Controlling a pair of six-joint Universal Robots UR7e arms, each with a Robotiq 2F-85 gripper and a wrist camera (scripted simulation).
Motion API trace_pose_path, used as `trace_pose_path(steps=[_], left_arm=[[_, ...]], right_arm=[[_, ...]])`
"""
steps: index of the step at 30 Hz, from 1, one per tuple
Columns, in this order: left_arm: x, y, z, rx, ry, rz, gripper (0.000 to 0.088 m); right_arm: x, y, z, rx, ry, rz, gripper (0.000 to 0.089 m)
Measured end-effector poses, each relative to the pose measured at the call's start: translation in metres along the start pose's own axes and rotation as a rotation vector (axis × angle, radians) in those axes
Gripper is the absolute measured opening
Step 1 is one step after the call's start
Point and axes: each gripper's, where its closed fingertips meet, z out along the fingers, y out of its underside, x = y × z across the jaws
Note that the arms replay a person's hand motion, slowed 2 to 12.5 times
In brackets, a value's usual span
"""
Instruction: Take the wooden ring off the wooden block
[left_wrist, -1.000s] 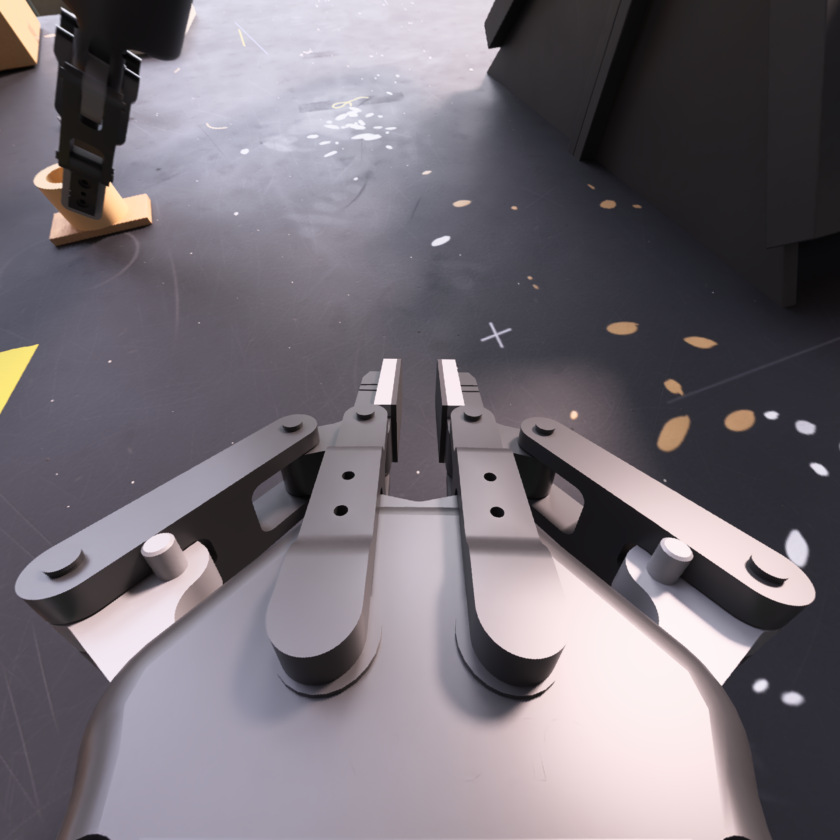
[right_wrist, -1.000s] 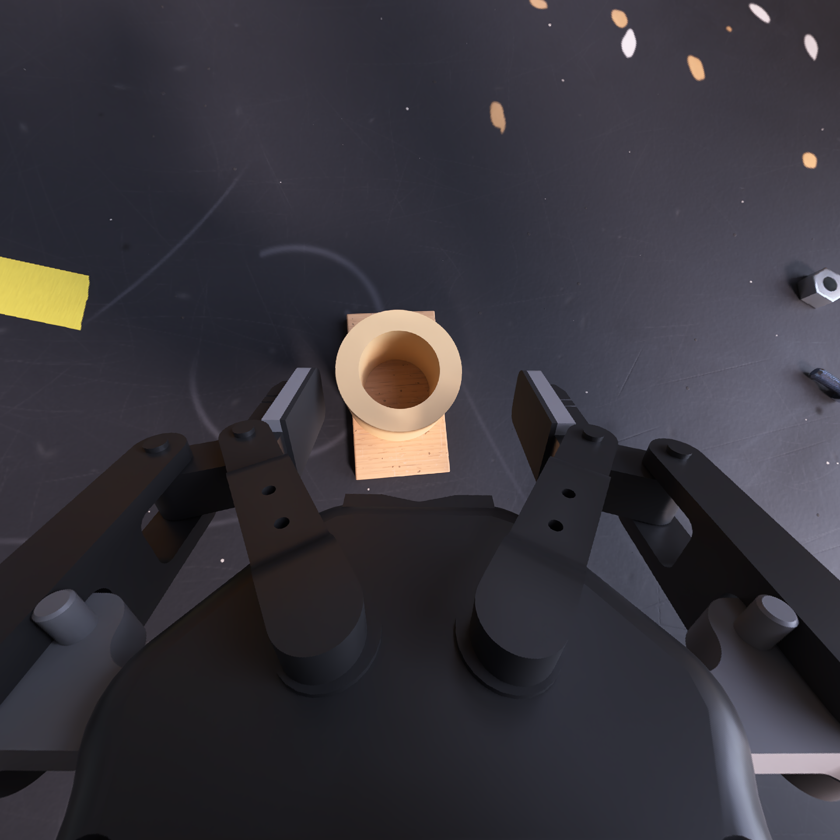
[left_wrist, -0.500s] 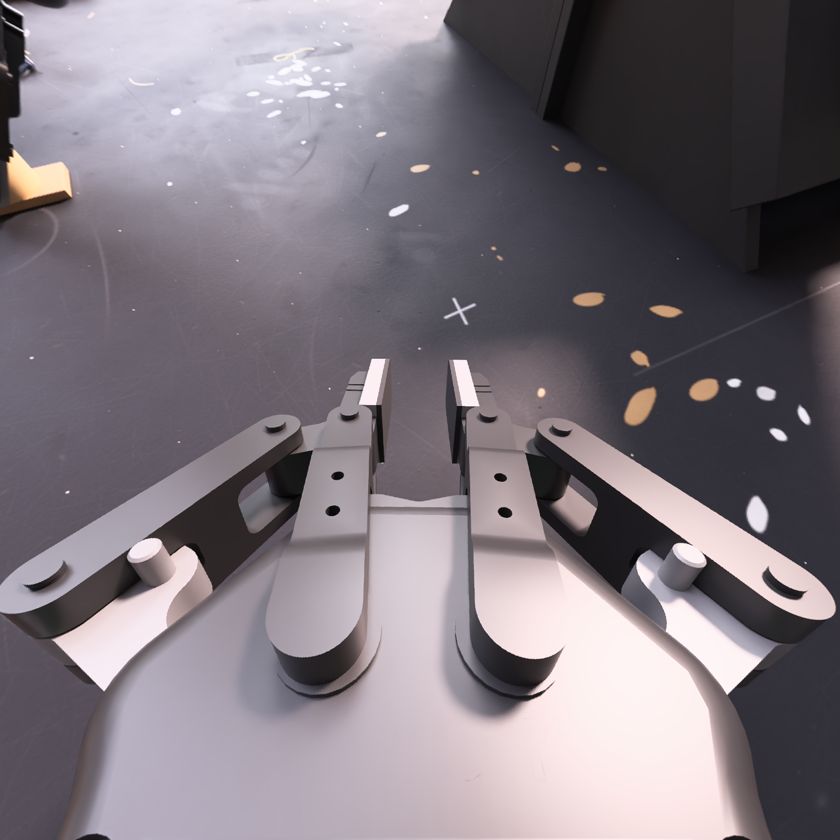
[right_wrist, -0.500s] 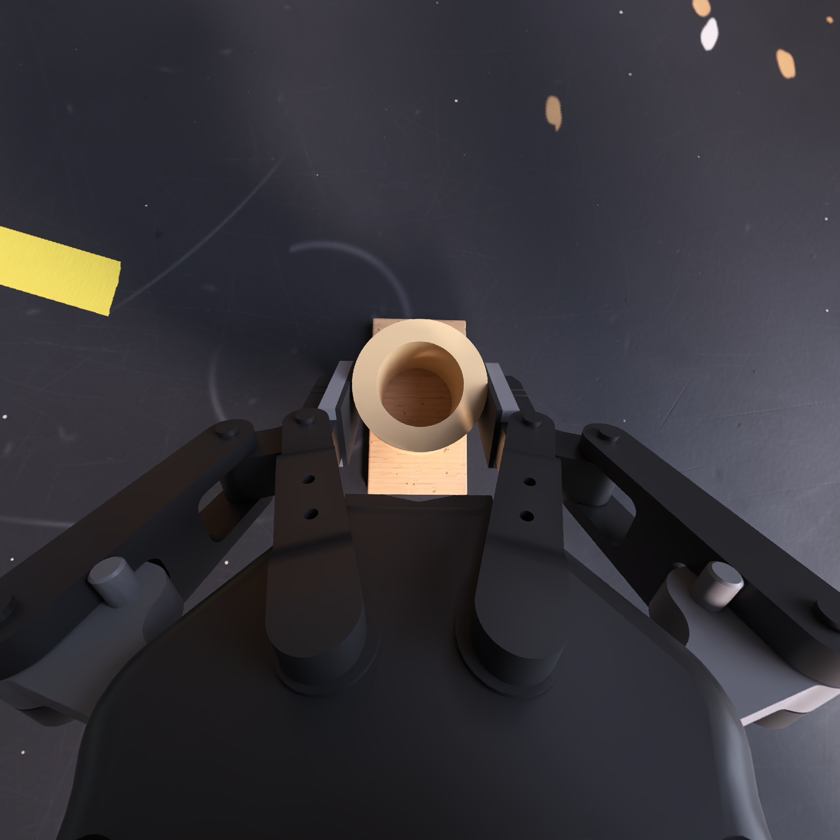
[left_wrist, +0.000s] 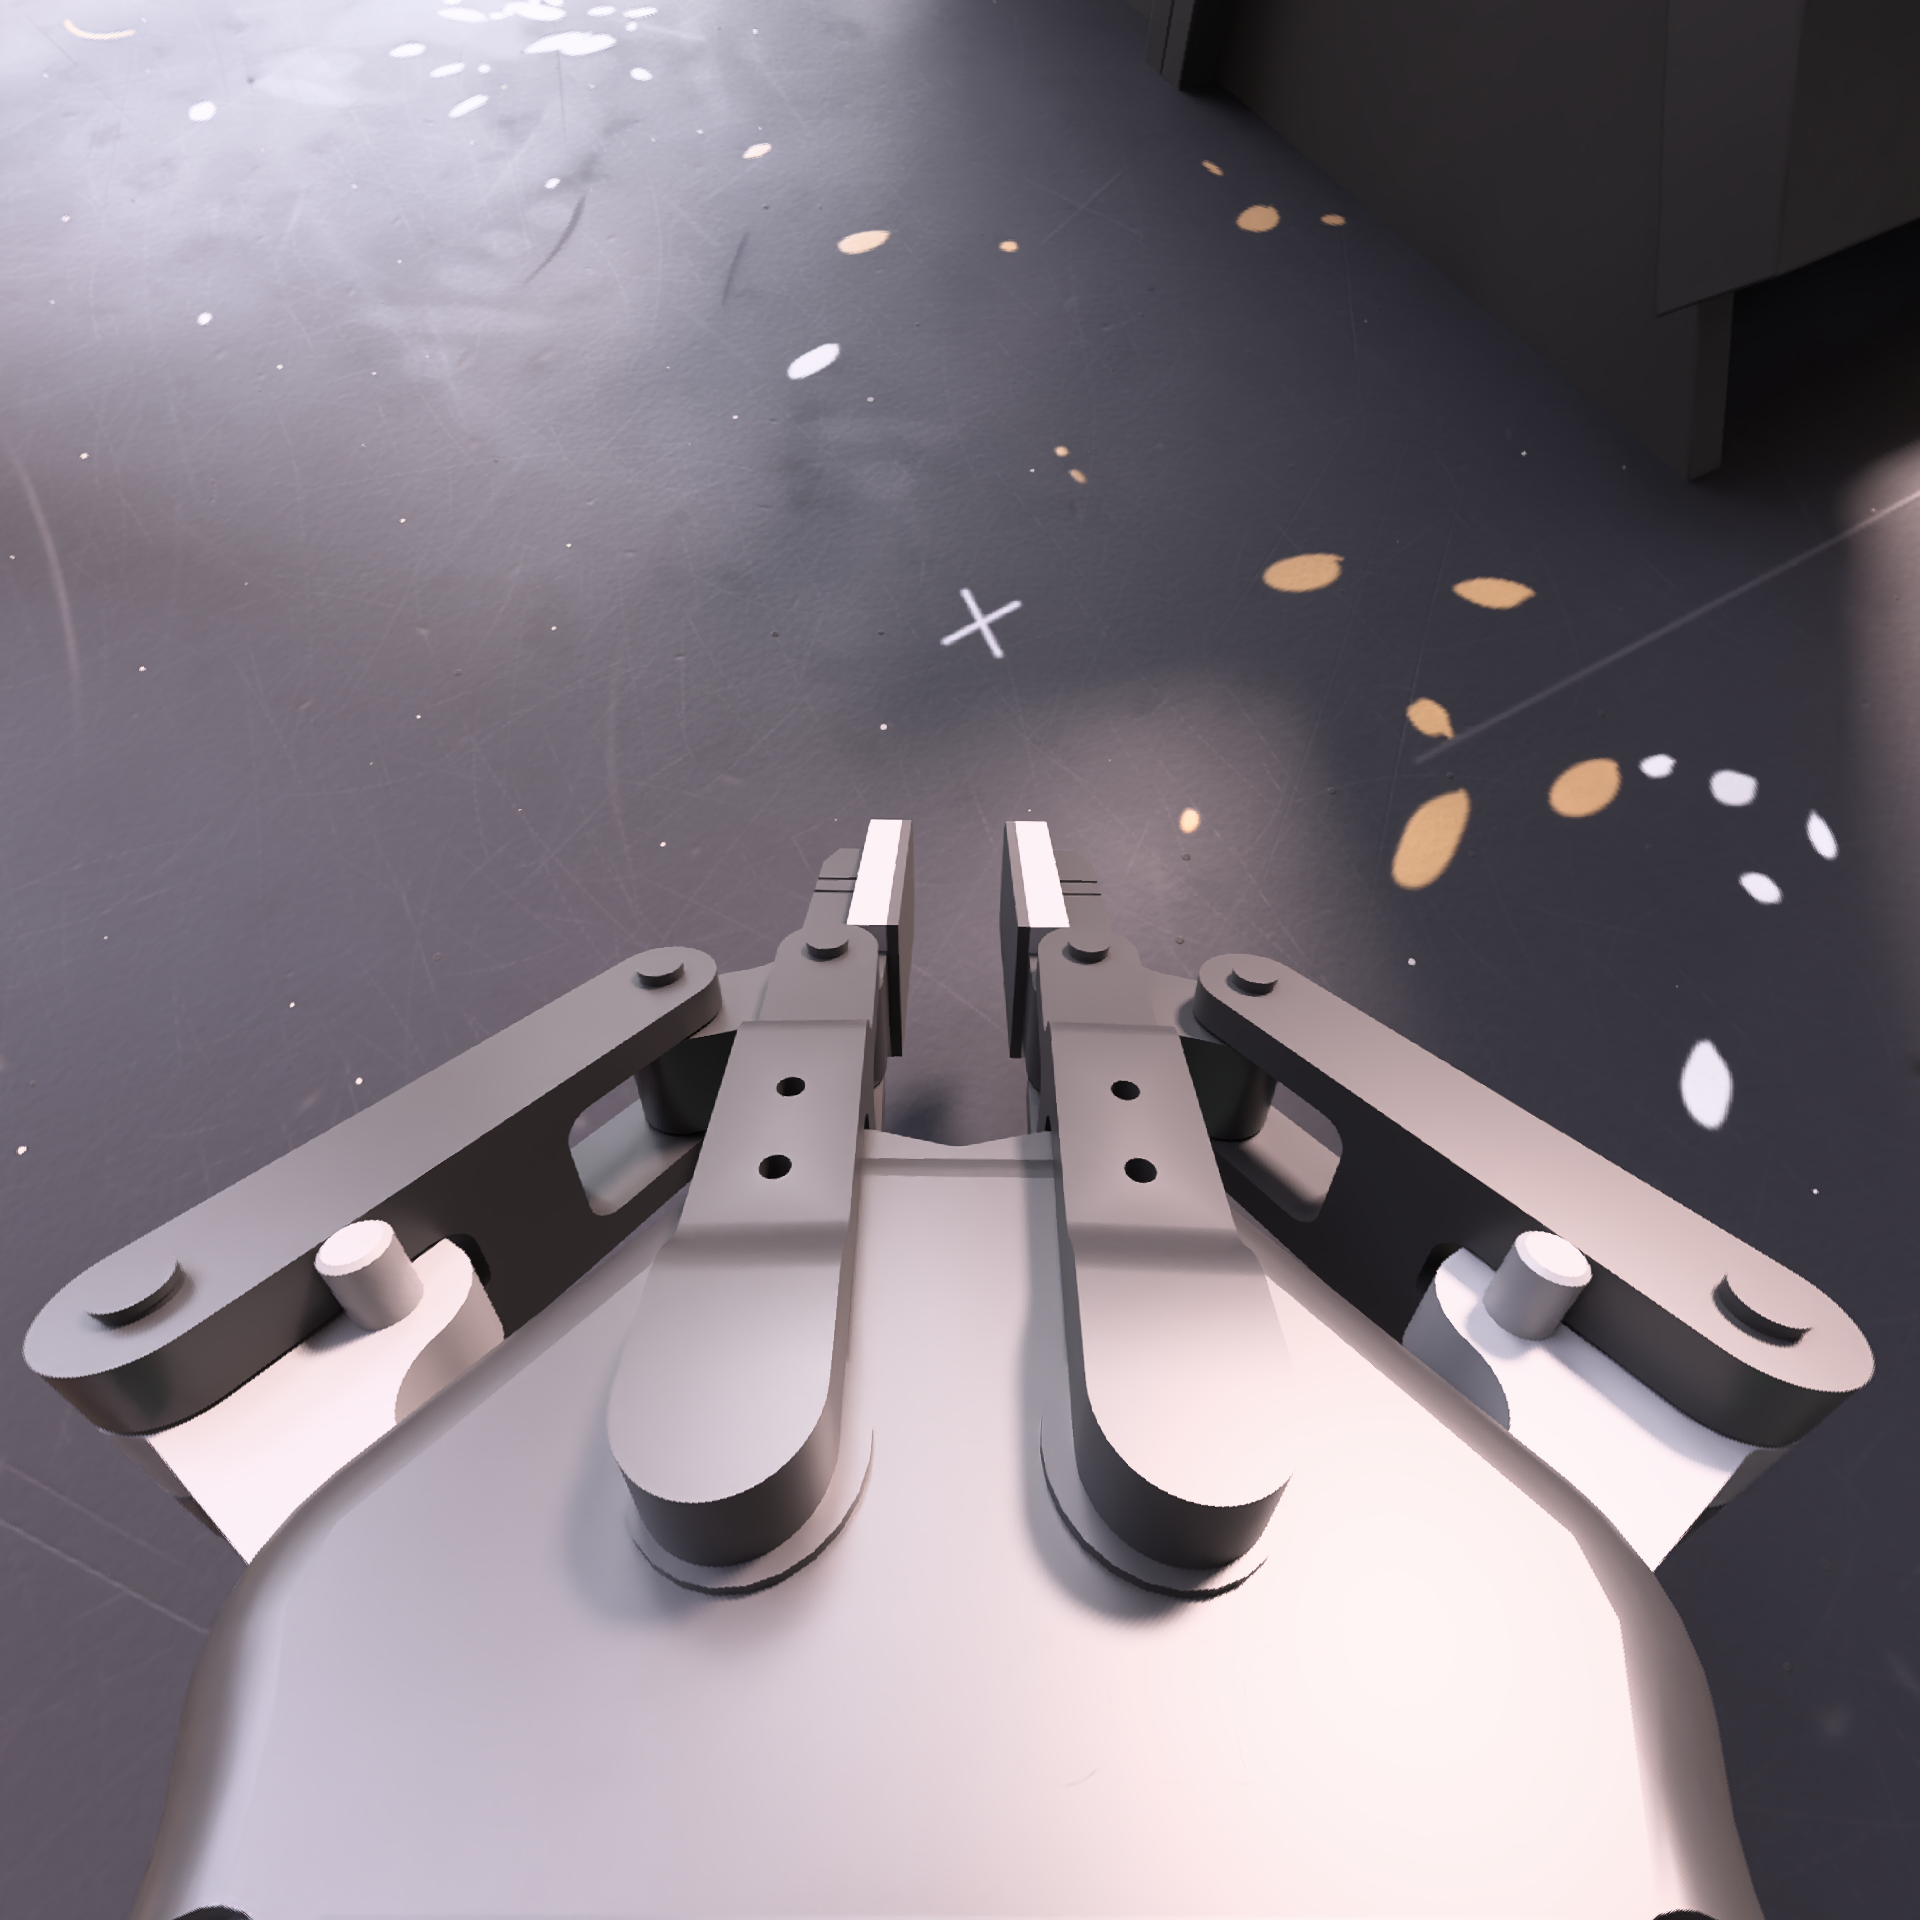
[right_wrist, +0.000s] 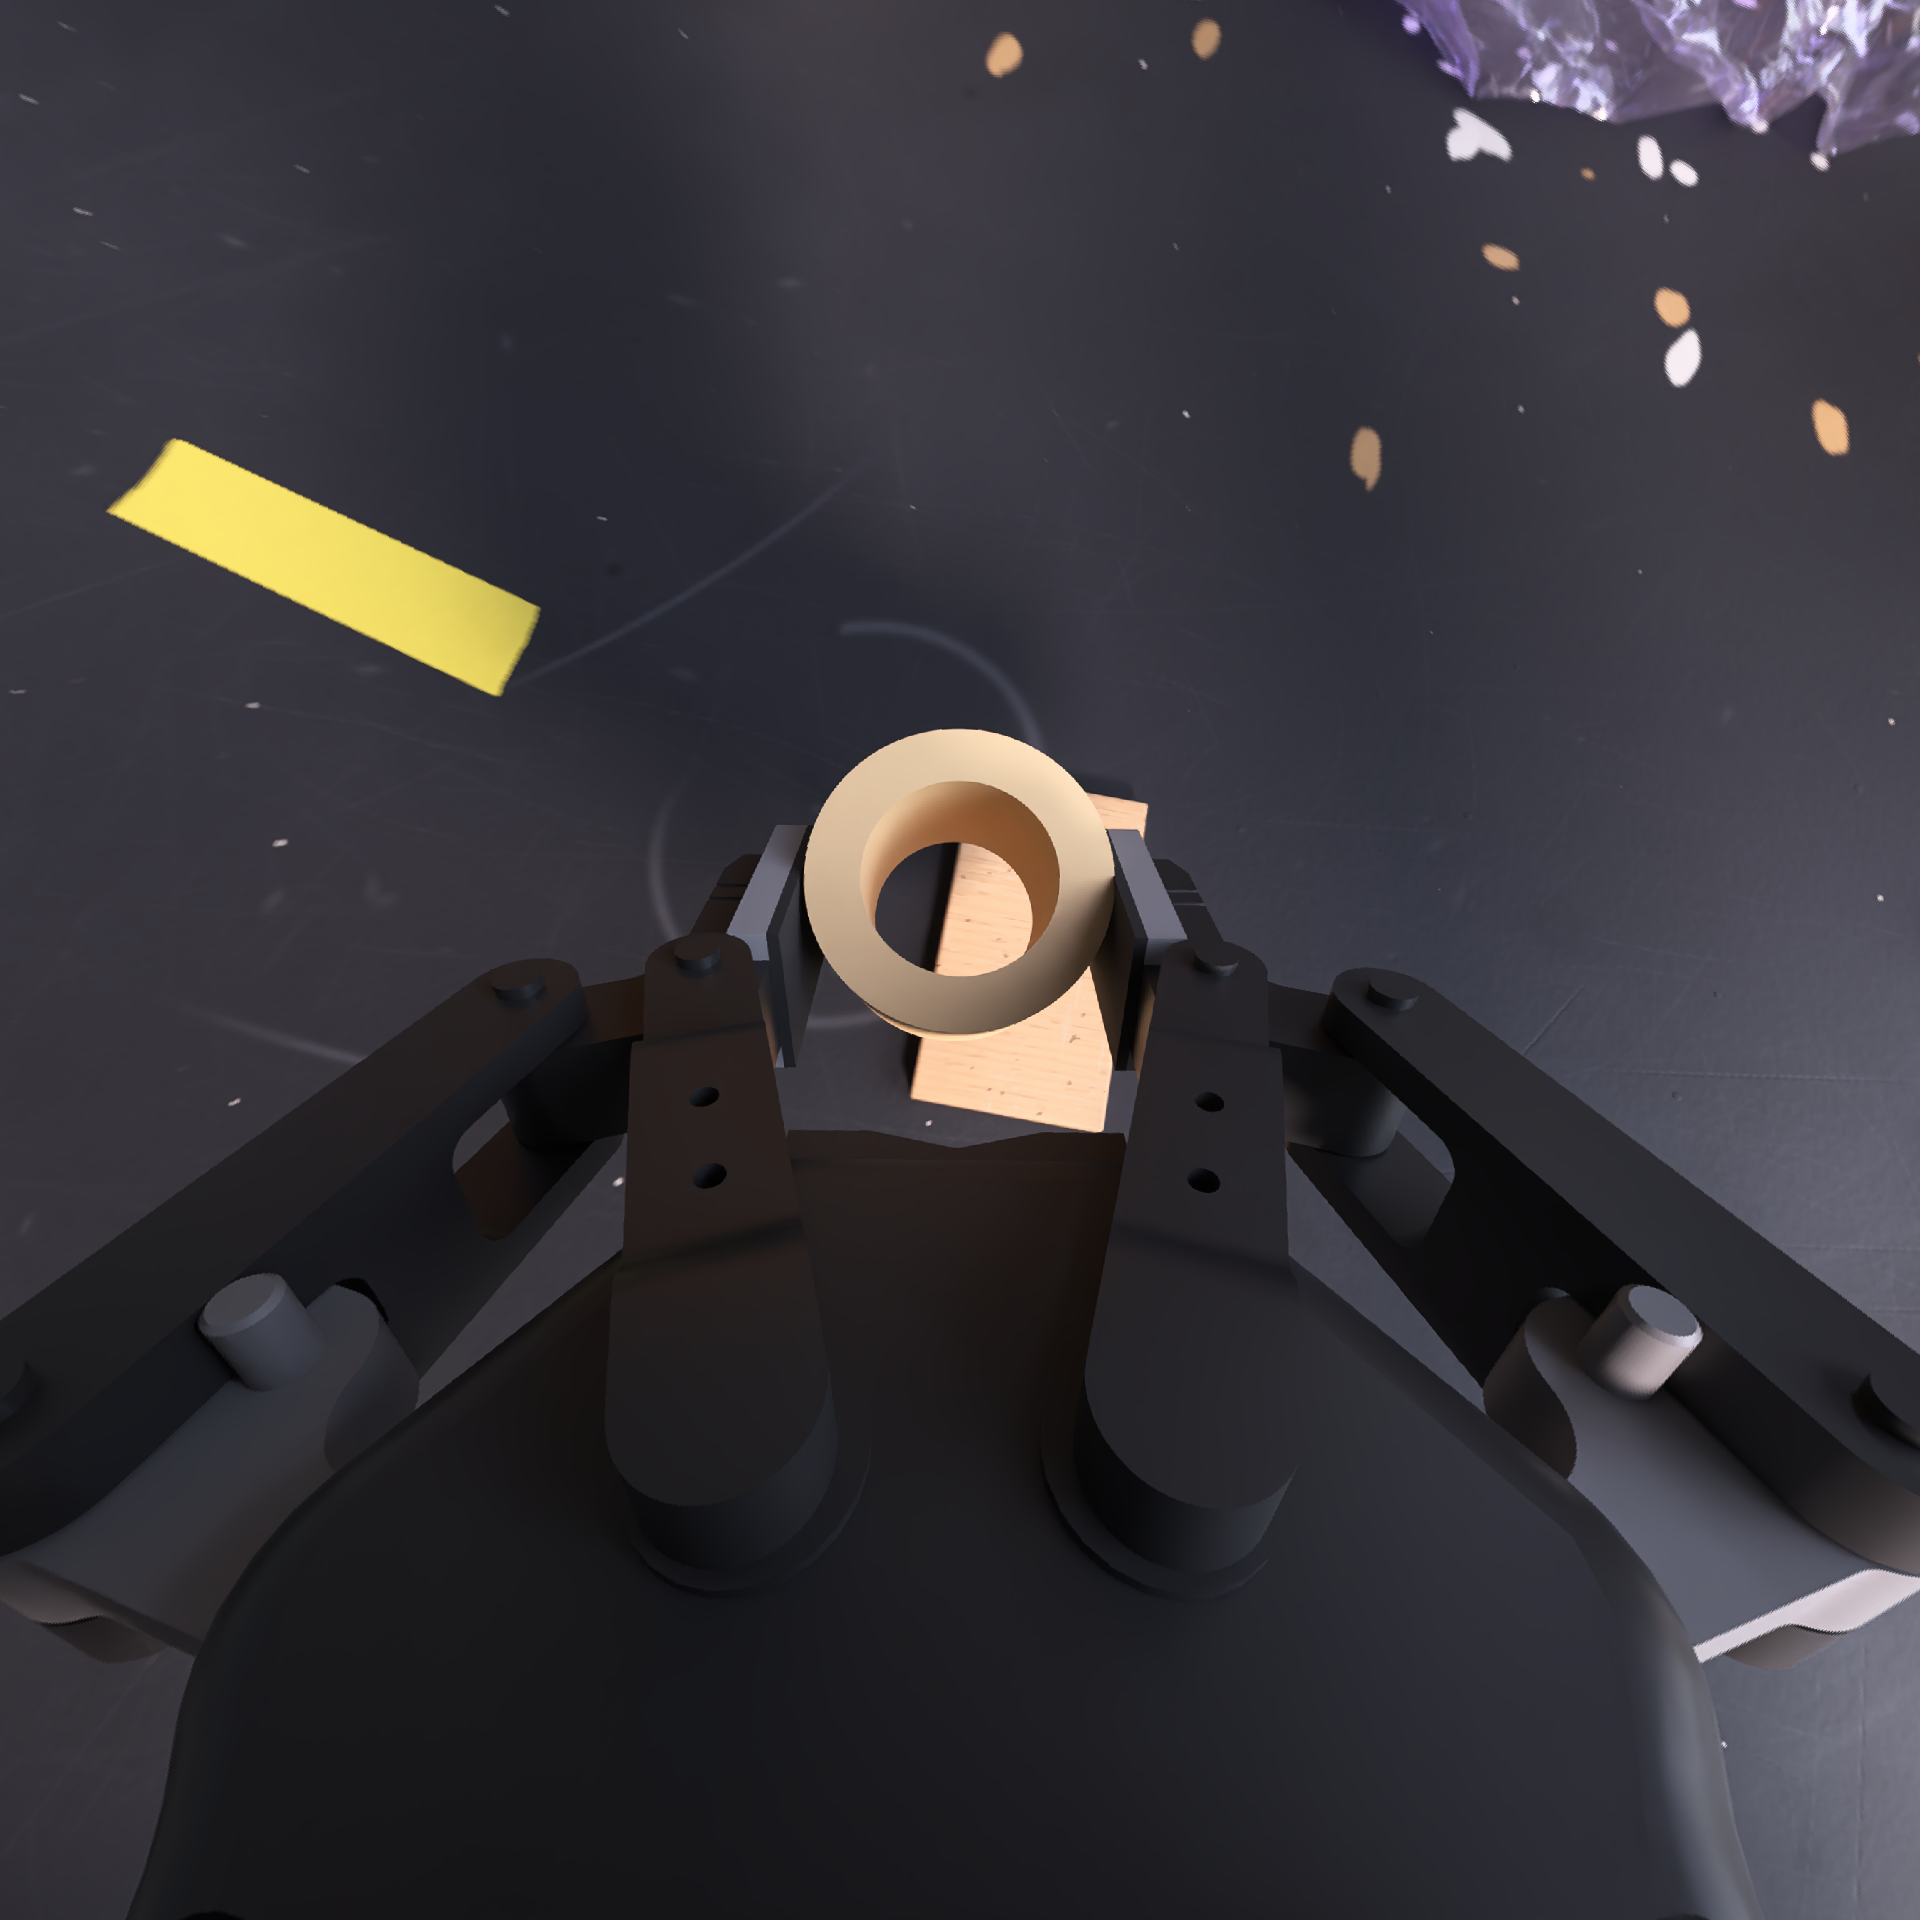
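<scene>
In the right wrist view my right gripper (right_wrist: 958, 862) is shut on the pale wooden ring (right_wrist: 831, 883), one pad on each side. The ring is held tilted above the table, clear of the flat wooden block (right_wrist: 1013, 1070), which lies below and slightly to the right. Part of the block shows through the ring's hole. In the left wrist view my left gripper (left_wrist: 958, 868) is nearly shut with a narrow gap, holds nothing and hovers over the dark table. Ring and block are out of that view.
A yellow tape strip (right_wrist: 322, 566) lies at the left of the dark table, and crumpled purple foil (right_wrist: 1662, 52) at the far right. A dark box-like structure (left_wrist: 1662, 156) stands at the far right in the left wrist view, beyond a white cross mark (left_wrist: 979, 621).
My right gripper closed on the ring, then lifted it off the block and a little to the left. The left wrist view turned away, so the block and the other gripper left it.
</scene>
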Motion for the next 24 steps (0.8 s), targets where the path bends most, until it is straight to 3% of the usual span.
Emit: trace_pose_path(steps=[5, 10, 16, 24], left_arm=[[0.004, 0.0, 0.001, -0.01, 0.008, 0.041, 0.0069], [0.008, 0.001, 0.003, -0.021, 0.013, 0.079, 0.0005], [0.012, 0.005, 0.006, -0.057, 0.027, 0.101, 0.0], [0.013, 0.011, 0.01, -0.108, 0.012, 0.133, 0.0]], right_arm=[[-0.015, -0.004, -0.021, 0.042, -0.066, -0.018, 0.045], [-0.031, 0.005, -0.042, 0.022, -0.126, -0.034, 0.045], [-0.047, 0.031, -0.061, -0.057, -0.161, -0.072, 0.045], [-0.056, 0.074, -0.076, -0.168, -0.125, -0.144, 0.045]])
